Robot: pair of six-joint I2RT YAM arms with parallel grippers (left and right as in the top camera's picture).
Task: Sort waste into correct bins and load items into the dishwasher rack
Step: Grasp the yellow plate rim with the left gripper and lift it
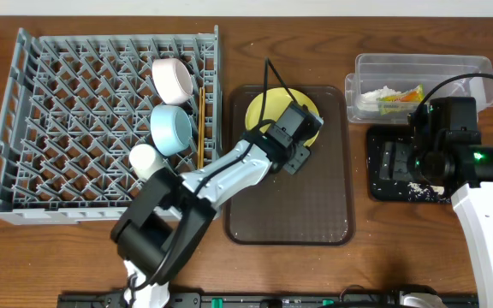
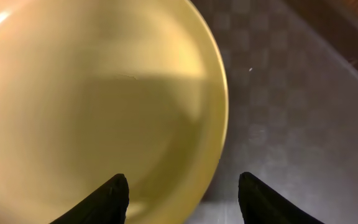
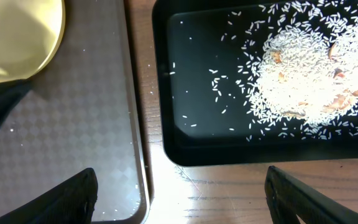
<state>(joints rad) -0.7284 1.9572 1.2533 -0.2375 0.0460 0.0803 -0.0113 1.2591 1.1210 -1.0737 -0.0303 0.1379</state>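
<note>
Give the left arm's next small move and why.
Probably lower and close the open left fingers on the round yellow plate at its rim, which sits between them; the plate lies on the brown serving tray, not yet in the grey grid rack.

A robotics lab bench: robot arms (image 1: 229, 171) at a wooden table (image 1: 75, 257) with a dishwasher rack (image 1: 75, 128).

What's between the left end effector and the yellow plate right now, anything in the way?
Nothing visible. The left end effector hangs open right above the yellow plate. One of its fingers is over the plate and the other over the brown tray, so the plate's rim lies in the gap between them.
</note>
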